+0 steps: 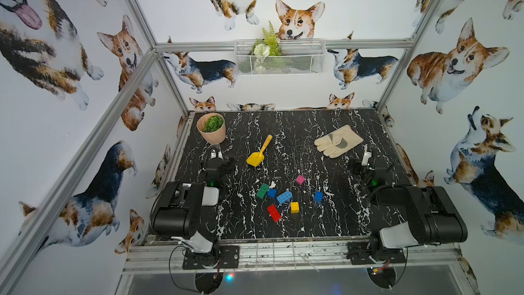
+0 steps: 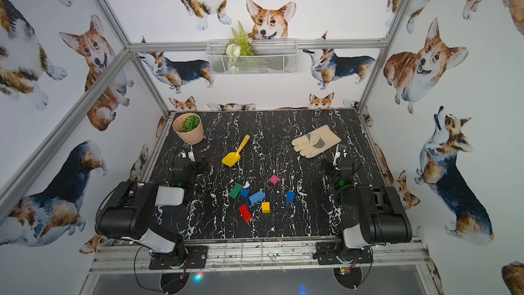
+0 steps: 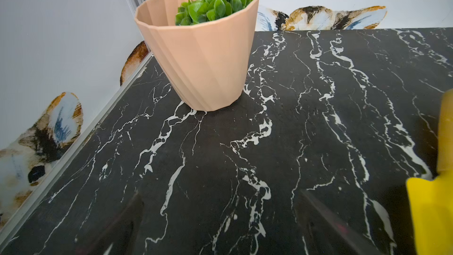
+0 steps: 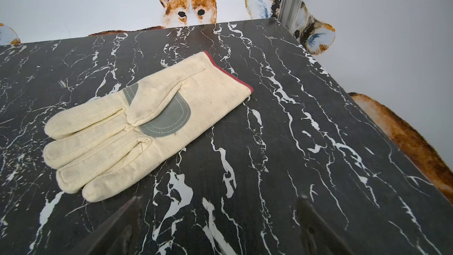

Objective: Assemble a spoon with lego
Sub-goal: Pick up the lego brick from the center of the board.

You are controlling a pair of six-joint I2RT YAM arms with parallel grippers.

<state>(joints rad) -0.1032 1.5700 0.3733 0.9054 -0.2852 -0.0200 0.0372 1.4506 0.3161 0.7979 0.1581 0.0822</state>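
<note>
- Lego [image 1: 284,196] all loose toward 6 o'clock on the table [image 1: 326,222], nothing joined, so you're at step one.
- Both jaws wide open, empty; next, swing one onto a brick.

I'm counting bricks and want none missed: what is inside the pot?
Only a green leafy plant shows inside the pot. Nothing else is visible there; whatever lies beneath the leaves is covered.

White walls [image 1: 184,9] printed with corgis [image 1: 299,19] enclose a black, white-veined marble tabletop [image 1: 297,126] edged by aluminium rails [image 1: 198,46]; high on the wall ahead of the left claw [image 1: 215,153] and right claw [image 1: 368,154] hangs a white wire basket [image 1: 297,61] holding fern greenery [image 1: 270,39]
</note>
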